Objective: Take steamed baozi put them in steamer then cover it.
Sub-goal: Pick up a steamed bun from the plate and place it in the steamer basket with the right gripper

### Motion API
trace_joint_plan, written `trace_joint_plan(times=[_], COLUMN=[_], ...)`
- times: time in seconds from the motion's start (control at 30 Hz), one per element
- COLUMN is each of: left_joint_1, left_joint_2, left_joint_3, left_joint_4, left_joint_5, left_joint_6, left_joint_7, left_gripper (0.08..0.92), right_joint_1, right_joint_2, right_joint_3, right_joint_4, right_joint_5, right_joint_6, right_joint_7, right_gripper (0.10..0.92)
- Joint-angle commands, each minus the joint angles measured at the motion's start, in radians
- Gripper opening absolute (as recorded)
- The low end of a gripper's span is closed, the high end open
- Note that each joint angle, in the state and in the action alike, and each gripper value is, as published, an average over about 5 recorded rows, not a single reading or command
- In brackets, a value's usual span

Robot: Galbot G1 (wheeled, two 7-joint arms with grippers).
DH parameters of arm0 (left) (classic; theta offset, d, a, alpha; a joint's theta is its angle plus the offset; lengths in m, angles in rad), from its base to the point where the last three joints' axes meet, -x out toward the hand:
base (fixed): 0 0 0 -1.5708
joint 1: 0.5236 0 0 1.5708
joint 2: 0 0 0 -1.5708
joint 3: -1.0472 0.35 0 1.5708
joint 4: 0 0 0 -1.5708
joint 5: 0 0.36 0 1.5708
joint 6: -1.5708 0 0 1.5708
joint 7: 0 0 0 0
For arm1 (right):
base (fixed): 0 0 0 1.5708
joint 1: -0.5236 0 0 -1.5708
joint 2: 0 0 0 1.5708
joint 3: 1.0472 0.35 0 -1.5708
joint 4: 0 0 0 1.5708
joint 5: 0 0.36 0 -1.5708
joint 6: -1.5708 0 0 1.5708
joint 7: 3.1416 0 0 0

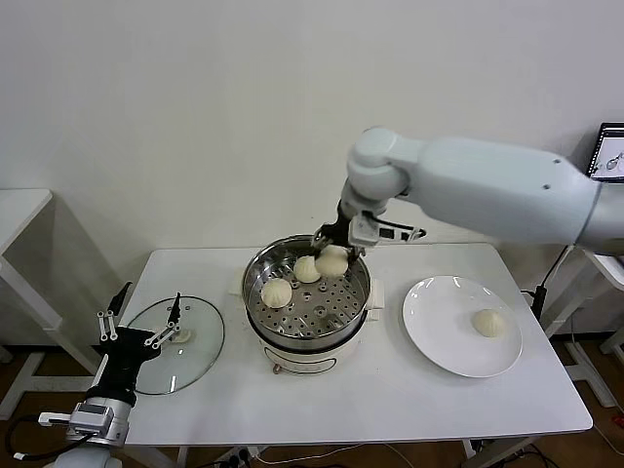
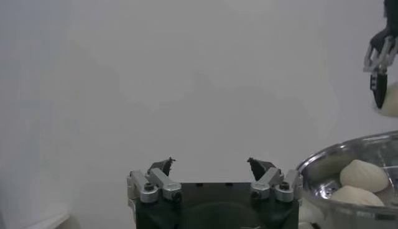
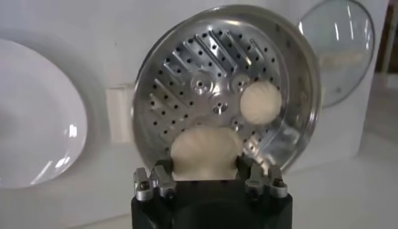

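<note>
From the head view, four steamed baozi could be counted: two lay on the perforated tray of the steamer [image 1: 308, 302], one at its left [image 1: 277, 292] and one further back [image 1: 306, 269]; a third [image 1: 333, 260] sat between the fingers of the right pincer [image 1: 335, 244], just above the tray near the steamer's back rim; the fourth [image 1: 488, 323] lay alone on the white plate [image 1: 439, 327] at the right of the worktop [image 1: 390, 390]. The right pincer's fingertips were largely hidden behind the bun it gripped. The cover [image 1: 175, 343] lay flat on the worktop left of the steamer, part of its edge masked by the left pincer [image 1: 136, 327], which hovered there with its fingers spread wide and nothing between them.

The left wrist view showed the left pincer [image 2: 211, 165] gaping against a bare wall, with the steamer [image 2: 323, 168] cut off at the frame edge; two buns showed inside it, and the right pincer [image 2: 379, 56] was only partly in frame.

In the right wrist view the right pincer [image 3: 211, 177] was clamped on a baozi [image 3: 205, 149] whose lower part its body hid. One more bun [image 3: 260, 102] lay on the tray; the other was out of sight. The plate [image 3: 37, 118] and cover [image 3: 339, 50] were both cropped.
</note>
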Motion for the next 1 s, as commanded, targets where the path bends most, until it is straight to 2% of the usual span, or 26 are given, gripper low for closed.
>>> trace_joint_plan(times=[0.03, 0.43, 1.0], left_joint_1=[-0.008, -0.019, -0.016], left_joint_2=[0.001, 0.003, 0.004], left_joint_3=[-0.001, 0.0, -0.01], left_joint_4=[0.017, 0.041, 0.05], left_joint_5=[0.0, 0.0, -0.002], left_joint_6=[0.001, -0.001, -0.007], left_joint_7=[0.001, 0.003, 0.009], left_gripper=[0.823, 0.823, 0.823], right_joint_1=[-0.082, -0.061, -0.081], right_joint_2=[0.064, 0.087, 0.142], right_joint_3=[0.0, -0.038, -0.086], right_joint_4=[-0.01, 0.034, -0.009], right_joint_5=[-0.057, -0.005, 0.015], right_joint_6=[0.055, 0.053, 0.036], right_joint_7=[0.043, 0.03, -0.01], right_gripper=[0.696, 0.699, 0.704])
